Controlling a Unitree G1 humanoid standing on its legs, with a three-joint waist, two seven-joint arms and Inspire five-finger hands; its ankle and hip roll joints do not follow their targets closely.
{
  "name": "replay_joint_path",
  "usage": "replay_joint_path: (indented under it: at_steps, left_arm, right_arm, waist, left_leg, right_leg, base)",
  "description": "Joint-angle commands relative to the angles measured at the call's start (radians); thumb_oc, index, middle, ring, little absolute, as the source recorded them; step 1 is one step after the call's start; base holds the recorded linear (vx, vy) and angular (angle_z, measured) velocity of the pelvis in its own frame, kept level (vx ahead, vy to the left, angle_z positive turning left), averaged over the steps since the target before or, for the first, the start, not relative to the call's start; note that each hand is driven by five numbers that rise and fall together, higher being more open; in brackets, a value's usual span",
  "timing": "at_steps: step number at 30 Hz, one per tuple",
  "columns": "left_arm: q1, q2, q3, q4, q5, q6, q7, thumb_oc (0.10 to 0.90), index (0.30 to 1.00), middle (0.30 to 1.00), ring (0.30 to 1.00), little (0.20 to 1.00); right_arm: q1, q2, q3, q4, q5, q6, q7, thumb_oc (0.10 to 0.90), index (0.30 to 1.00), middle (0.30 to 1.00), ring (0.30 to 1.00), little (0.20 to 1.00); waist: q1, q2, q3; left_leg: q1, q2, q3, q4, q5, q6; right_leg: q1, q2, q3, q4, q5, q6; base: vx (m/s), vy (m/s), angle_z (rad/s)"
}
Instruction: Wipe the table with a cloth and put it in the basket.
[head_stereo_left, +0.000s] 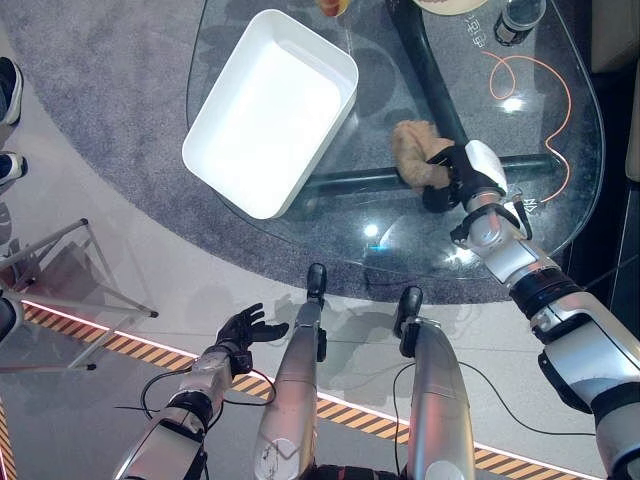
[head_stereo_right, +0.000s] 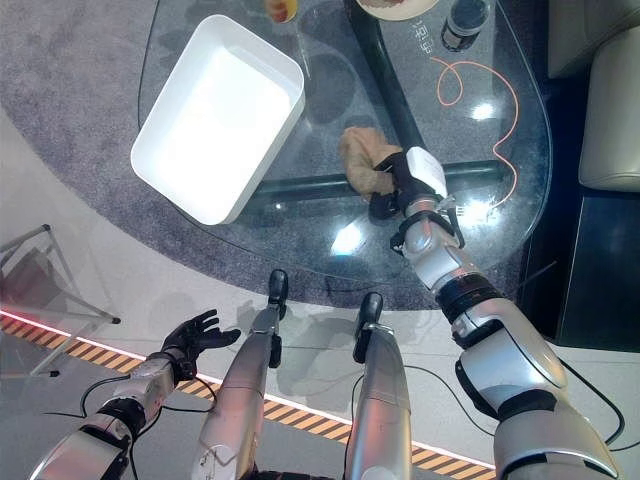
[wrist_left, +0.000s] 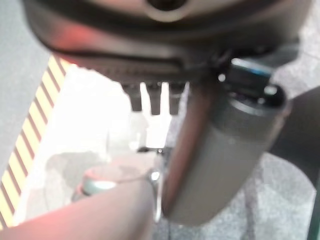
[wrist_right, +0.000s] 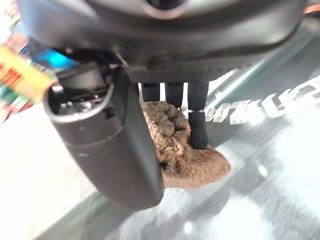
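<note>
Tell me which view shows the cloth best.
The right wrist view: the brown cloth sits close up on the glass, the right hand curled on it. Both eye views show it small, partly covered by that hand.

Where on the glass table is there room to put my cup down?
Bare glass lies along the near edge of the table, between the white basket and the right hand gripping the brown cloth. It is crowded at the far edge: a dark bottle, an orange cord and dishes.
</note>
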Motion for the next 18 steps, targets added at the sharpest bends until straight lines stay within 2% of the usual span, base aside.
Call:
replay_joint_path:
  at_steps: [1, 14, 18]
  left_arm:
    - [0.019, 0.005, 0.010, 0.018, 0.040, -0.002, -0.006, 0.800, 0.900, 0.900, 0.900, 0.900]
    - [0.009, 0.004, 0.010, 0.022, 0.040, 0.008, -0.015, 0.800, 0.900, 0.900, 0.900, 0.900]
    - [0.008, 0.008, 0.009, 0.017, 0.040, 0.016, -0.013, 0.800, 0.900, 0.900, 0.900, 0.900]
  right_arm:
    - [-0.039, 0.096, 0.083, -0.125, -0.045, -0.127, 0.114, 0.100, 0.300, 0.300, 0.300, 0.200]
    - [-0.018, 0.101, 0.145, -0.196, -0.076, -0.128, 0.262, 0.100, 0.300, 0.300, 0.300, 0.200]
    - [-0.009, 0.097, 0.152, -0.205, -0.082, -0.118, 0.270, 0.100, 0.300, 0.300, 0.300, 0.200]
  waist:
    - [0.019, -0.005, -0.018]
    - [0.017, -0.007, -0.018]
    - [0.017, -0.010, -0.018]
  left_leg:
    - [-0.009, -0.102, 0.048, 0.146, -0.091, 0.075]
    - [-0.011, -0.104, 0.048, 0.141, -0.082, 0.074]
    - [-0.013, -0.103, 0.049, 0.143, -0.082, 0.074]
  right_leg:
    - [0.063, 0.022, -0.045, -0.198, 0.152, 0.032]
    - [0.058, 0.017, -0.046, -0.200, 0.157, 0.032]
    - [0.055, 0.016, -0.047, -0.198, 0.158, 0.033]
  base:
    - [0.00, 0.000, 0.00]
    - [0.00, 0.001, 0.03]
    - [0.00, -0.002, 0.02]
